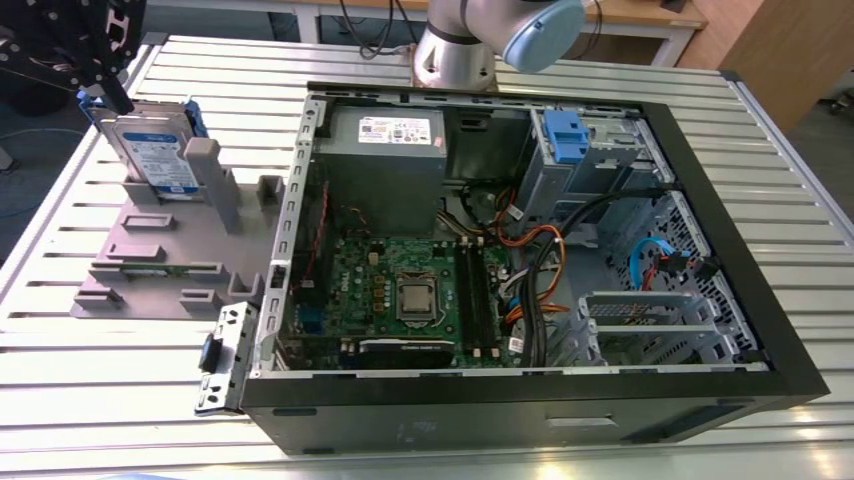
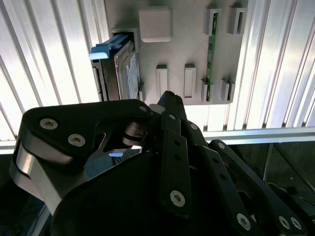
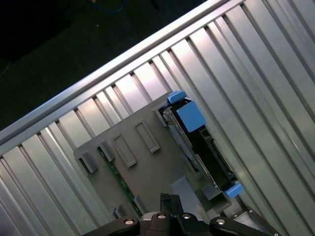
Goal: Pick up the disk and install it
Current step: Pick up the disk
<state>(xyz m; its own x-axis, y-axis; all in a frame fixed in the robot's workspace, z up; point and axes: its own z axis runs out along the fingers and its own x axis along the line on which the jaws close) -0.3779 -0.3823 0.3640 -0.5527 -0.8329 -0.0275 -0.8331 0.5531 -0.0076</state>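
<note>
- Standing on edge in stand, upper left of the exterior view: silver disk, white-and-blue label, blue bracket.
- Hanging at its top edge: gripper; jaw state impossible to tell.

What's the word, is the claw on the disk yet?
Claw above the grey stand, close to the disk. Disk upright in the stand, not lifted. Open computer case beside it; nothing seen blocking.
</note>
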